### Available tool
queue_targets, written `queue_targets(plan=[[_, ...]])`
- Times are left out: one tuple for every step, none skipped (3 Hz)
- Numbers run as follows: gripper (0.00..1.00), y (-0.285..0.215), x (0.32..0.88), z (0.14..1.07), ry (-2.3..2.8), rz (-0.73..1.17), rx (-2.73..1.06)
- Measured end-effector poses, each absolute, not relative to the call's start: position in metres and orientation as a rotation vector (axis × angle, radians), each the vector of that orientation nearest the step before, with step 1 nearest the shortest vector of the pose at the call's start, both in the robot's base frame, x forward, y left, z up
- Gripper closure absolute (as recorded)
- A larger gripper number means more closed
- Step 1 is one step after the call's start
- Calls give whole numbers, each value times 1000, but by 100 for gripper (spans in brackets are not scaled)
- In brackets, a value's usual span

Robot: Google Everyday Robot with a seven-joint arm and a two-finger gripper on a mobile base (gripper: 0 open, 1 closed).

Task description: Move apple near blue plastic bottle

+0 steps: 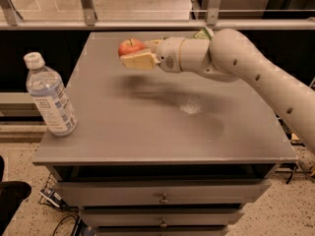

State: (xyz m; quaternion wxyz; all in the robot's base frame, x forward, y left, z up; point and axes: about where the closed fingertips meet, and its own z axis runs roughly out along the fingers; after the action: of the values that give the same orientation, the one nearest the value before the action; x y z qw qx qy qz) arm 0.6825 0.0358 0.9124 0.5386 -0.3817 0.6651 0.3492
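Carrying the apple (130, 46), that's the step in hand: the claw (134, 54) is clamped around the fruit, one pale finger on its near side, stem pointing up. The shadow smeared on the grey worktop (147, 127) beneath suggests the apple rides clear of the surface. It sits well apart from the blue plastic bottle (49, 100), which stands upright at the front-left corner; the apple is far behind the bottle and off to its right. A green bag (203, 32) peeks out behind the arm, farther right again from the bottle. Next, by my reading, comes a sweep forward and left toward the bottle, then a gentle set-down just beside it without knocking that tall, tippy bottle.
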Motion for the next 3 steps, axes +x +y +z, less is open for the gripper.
queue_targets(plan=[[100, 34, 624, 883, 1568, 875, -920], [100, 50, 575, 851, 1535, 924, -964], [100, 73, 542, 843, 1498, 923, -1035]])
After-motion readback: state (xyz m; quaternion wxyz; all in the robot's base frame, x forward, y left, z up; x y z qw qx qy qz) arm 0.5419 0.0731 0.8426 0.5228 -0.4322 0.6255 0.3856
